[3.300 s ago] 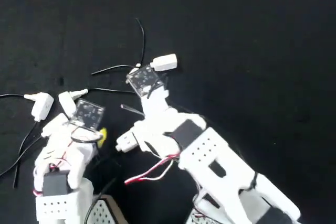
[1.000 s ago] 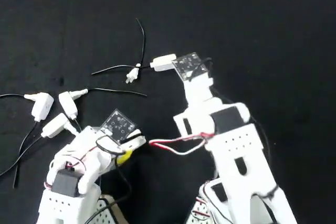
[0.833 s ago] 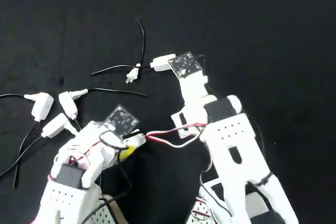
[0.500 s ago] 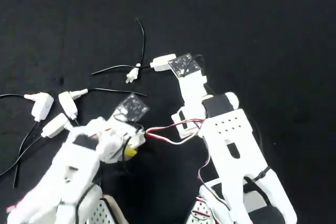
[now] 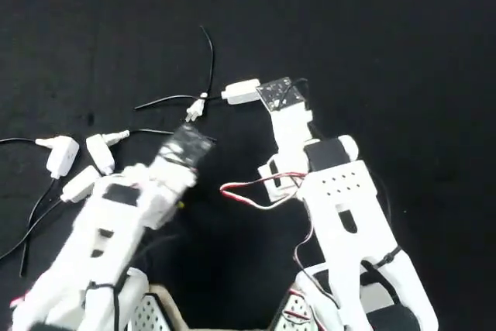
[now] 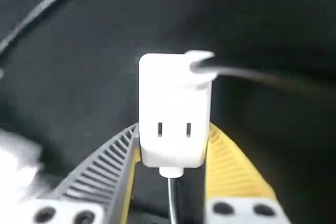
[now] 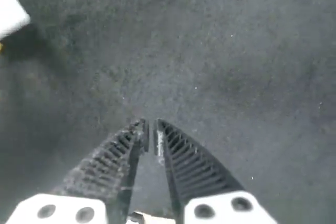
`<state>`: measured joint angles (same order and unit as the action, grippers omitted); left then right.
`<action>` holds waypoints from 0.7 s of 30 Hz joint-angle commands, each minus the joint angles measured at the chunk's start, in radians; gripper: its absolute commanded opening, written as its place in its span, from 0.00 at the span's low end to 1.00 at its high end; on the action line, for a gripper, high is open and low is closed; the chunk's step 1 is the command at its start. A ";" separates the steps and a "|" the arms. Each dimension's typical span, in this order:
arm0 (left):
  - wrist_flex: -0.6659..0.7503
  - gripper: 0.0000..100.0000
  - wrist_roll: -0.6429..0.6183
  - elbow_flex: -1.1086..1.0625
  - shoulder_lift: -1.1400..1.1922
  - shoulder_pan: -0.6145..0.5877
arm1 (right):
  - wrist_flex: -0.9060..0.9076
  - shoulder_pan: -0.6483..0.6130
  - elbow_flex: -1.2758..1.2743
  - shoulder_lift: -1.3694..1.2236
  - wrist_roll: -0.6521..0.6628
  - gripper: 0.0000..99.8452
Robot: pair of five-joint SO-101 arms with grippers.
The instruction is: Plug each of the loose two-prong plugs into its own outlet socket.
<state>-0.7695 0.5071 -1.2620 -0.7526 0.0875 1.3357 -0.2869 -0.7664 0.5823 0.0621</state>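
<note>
The left gripper (image 6: 173, 127) is clamping a white rectangular plastic outlet socket (image 6: 173, 98) between its grey and yellow ribbed fingers (image 6: 107, 163). They are pressing on its two side walls, and its twin-slot face is pointing back toward the wrist. A thin black cable (image 6: 252, 74) is leaving the outlet socket at its far corner, beyond the fingertips.

The right gripper (image 7: 152, 124) is hovering over the black matte table (image 7: 236, 51) with its fingers pinched together and nothing between them. A second white plastic block (image 5: 242, 91) is lying well beyond its tip. A small white two-prong plug (image 5: 194, 111) on a thin black cord is lying well beyond the left gripper's tip.

The two-prong plug is looking light, hard and smooth, so it is probably going to slip or swivel under a loose pinch, and its springy cord is likely to tug it off line. The safest hold is looking like the flat sides of its body, behind the prongs, leaving the prongs clear. The outlet socket is just as light, so it is needing this side-wall grip to brace it against the push.
</note>
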 commanded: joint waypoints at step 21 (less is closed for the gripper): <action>-0.144 0.14 0.005 0.598 0.463 -0.702 | -0.126 0.020 0.099 -0.030 0.032 0.06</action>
<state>-0.9275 0.5715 -0.7864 -0.4089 -0.5785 1.2697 -0.2793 -0.7664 0.5700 0.0637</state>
